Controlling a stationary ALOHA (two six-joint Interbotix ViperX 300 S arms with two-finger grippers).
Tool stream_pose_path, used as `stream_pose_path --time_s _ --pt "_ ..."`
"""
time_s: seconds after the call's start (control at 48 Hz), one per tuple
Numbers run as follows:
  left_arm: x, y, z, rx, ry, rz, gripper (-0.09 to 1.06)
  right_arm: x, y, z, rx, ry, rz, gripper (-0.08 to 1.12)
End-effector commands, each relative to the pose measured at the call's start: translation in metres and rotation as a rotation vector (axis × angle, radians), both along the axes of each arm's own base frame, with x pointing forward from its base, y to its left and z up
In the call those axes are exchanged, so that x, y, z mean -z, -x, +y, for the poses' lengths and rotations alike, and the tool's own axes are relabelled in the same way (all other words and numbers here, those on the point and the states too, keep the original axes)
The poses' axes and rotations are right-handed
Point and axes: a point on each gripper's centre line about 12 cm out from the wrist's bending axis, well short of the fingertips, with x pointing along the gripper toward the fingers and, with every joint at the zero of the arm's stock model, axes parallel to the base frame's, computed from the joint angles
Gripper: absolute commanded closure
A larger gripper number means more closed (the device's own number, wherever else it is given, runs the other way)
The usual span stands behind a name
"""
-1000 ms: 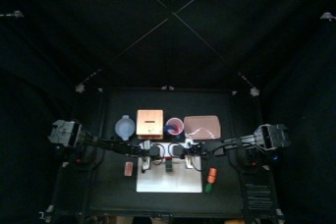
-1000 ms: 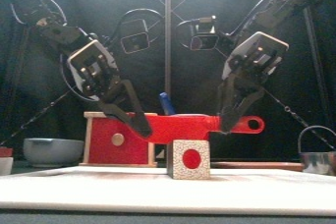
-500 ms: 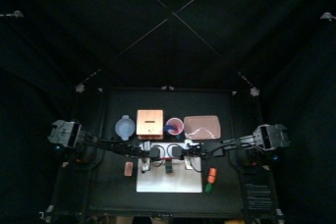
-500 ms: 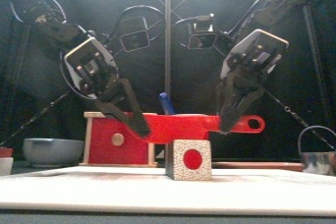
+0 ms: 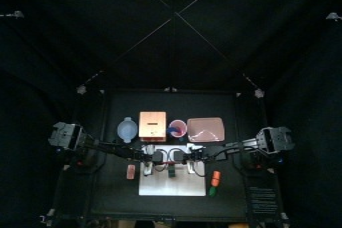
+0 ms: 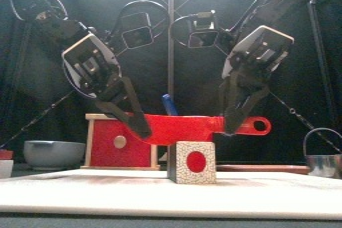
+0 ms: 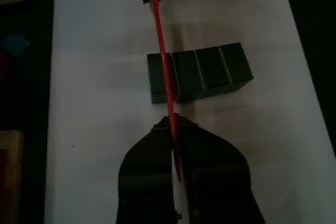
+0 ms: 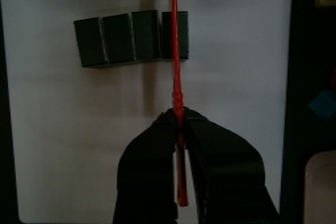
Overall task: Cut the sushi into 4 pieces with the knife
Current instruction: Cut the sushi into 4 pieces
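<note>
The dark green sushi roll (image 6: 194, 162) lies on the white cutting board (image 6: 80, 194), its red-dotted end facing the front. A red toy knife (image 6: 201, 128) hangs level just over the roll. My left gripper (image 6: 140, 130) is shut on one end of the knife and my right gripper (image 6: 230, 122) on the handle end. In the left wrist view the knife (image 7: 160, 61) runs from my left gripper (image 7: 171, 138) across the roll (image 7: 199, 73), along the seam beside one end block. The right wrist view shows my right gripper (image 8: 178, 130), the knife (image 8: 172, 51) and the roll (image 8: 129, 38) likewise.
Behind the board stand the wooden box with its red drawer front (image 6: 114, 142), the blue-grey bowl (image 6: 54, 153), a red cup (image 5: 178, 128) holding a blue knife (image 6: 167, 102), and the pink tray (image 5: 207, 128). A metal pail (image 6: 322, 157) sits at the right.
Both grippers have stayed at about the same height with the knife still between them. The sushi roll has shifted slightly toward the front.
</note>
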Motion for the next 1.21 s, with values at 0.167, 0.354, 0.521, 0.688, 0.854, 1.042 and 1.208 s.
stream_pose_path --time_s 0.167,0.354,0.521,0.688,0.854,1.042,1.208 --pt "-0.014 -0.007 -0.007 0.025 -0.004 -0.045 0.69 -0.013 -0.003 0.001 -0.005 0.002 -0.040 0.78" --pt "-0.012 -0.006 -0.007 0.031 -0.010 -0.029 0.69 -0.011 -0.002 0.001 -0.005 0.000 -0.034 0.78" --pt "-0.017 -0.009 -0.009 0.036 -0.010 -0.045 0.69 -0.019 -0.004 0.002 -0.010 0.001 -0.058 0.78" --pt "-0.019 -0.009 -0.010 0.050 -0.020 -0.048 0.69 -0.022 -0.003 0.004 -0.013 -0.003 -0.066 0.78" --pt "-0.020 -0.008 -0.011 0.051 -0.019 -0.041 0.69 -0.023 -0.003 0.005 -0.013 -0.004 -0.069 0.78" --pt "-0.016 -0.007 -0.013 0.056 -0.018 -0.028 0.69 -0.020 -0.004 0.005 -0.013 -0.003 -0.063 0.78" --pt "-0.007 -0.006 -0.013 0.057 -0.022 -0.005 0.69 -0.010 -0.005 0.004 -0.015 0.002 -0.042 0.78"
